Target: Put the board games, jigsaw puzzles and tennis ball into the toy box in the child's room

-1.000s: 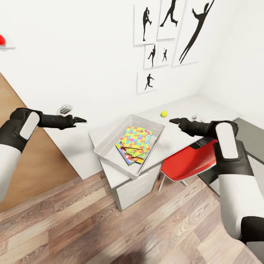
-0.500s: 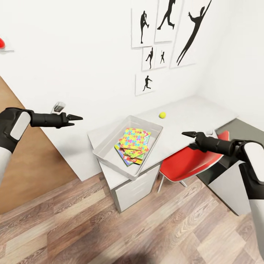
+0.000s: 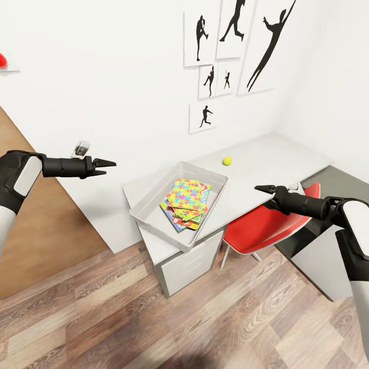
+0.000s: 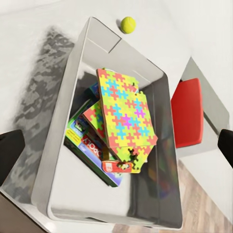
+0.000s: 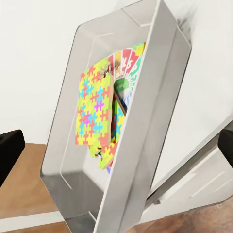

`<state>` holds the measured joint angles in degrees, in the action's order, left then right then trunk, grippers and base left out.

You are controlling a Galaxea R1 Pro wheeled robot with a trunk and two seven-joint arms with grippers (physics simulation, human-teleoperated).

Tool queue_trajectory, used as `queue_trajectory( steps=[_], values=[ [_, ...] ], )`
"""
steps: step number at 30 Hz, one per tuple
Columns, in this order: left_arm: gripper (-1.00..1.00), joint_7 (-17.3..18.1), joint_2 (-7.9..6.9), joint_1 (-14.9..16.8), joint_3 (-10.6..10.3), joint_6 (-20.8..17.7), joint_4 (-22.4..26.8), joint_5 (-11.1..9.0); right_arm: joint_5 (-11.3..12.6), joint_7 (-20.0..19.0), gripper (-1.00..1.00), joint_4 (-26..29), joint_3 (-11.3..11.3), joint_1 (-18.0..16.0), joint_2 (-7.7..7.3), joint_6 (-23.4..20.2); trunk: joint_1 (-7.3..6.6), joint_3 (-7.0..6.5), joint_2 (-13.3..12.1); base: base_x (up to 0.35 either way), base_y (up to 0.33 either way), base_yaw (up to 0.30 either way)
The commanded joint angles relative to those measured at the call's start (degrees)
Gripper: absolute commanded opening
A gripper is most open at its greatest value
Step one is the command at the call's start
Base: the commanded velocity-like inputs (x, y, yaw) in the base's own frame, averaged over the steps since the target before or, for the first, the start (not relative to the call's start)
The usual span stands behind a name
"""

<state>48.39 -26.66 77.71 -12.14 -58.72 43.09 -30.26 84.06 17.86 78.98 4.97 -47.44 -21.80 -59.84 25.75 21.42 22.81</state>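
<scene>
The toy box [image 3: 154,202], a shallow grey bin, sits on the near end of the table [image 3: 266,156]. Inside it the jigsaw puzzles [image 3: 189,195] lie on top of board games [image 3: 176,219]; they also show as puzzles [image 4: 124,121] over games [image 4: 90,141], and puzzles [image 5: 94,111] beside a game cover [image 5: 127,63]. The tennis ball [image 3: 226,161] rests on the table just beyond the box, seen too as the ball [image 4: 128,24]. My left gripper [image 3: 106,164] hovers open to the left of the box. My right gripper [image 3: 262,189] hangs open to its right, above the chair.
A red chair [image 3: 261,230] is tucked under the table right of the white drawer unit [image 3: 189,264]. Black silhouette pictures [image 3: 233,46] hang on the white wall. A wooden panel [image 3: 36,230] stands at the left. Wood-plank floor [image 3: 179,323] lies in front.
The right arm has drawn back from near the tennis ball, down and to the right. The left arm shifted slightly left. Nothing has changed in the last half second.
</scene>
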Motion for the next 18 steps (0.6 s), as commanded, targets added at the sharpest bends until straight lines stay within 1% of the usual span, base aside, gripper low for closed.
queue_trajectory(
  steps=[1, 12, 18],
  values=[
    [1.0, 0.5, -0.06, 0.1, -0.2, -0.2, 0.0, 0.0, 0.7, 0.6, 1.0, 0.0, 0.1, 0.0, -0.1, -0.2, 0.03, 0.1, 0.1, 0.0, 0.0, 0.0],
    [1.0, 0.8, -0.02, 0.1, -0.1, -0.2, 0.0, 0.0, 0.8, 0.6, 1.0, 0.1, 0.0, 0.0, -0.58, -0.2, 0.03, 0.08, 0.1, 0.0, 0.0, 0.0],
    [1.0, 0.9, 0.0, 0.1, -0.2, -0.2, 0.0, -0.1, 1.0, 0.5, 1.0, 0.1, 0.0, 0.0, -0.61, -0.2, 0.03, -0.29, 0.1, 0.0, 0.0, 0.0]
  ],
)
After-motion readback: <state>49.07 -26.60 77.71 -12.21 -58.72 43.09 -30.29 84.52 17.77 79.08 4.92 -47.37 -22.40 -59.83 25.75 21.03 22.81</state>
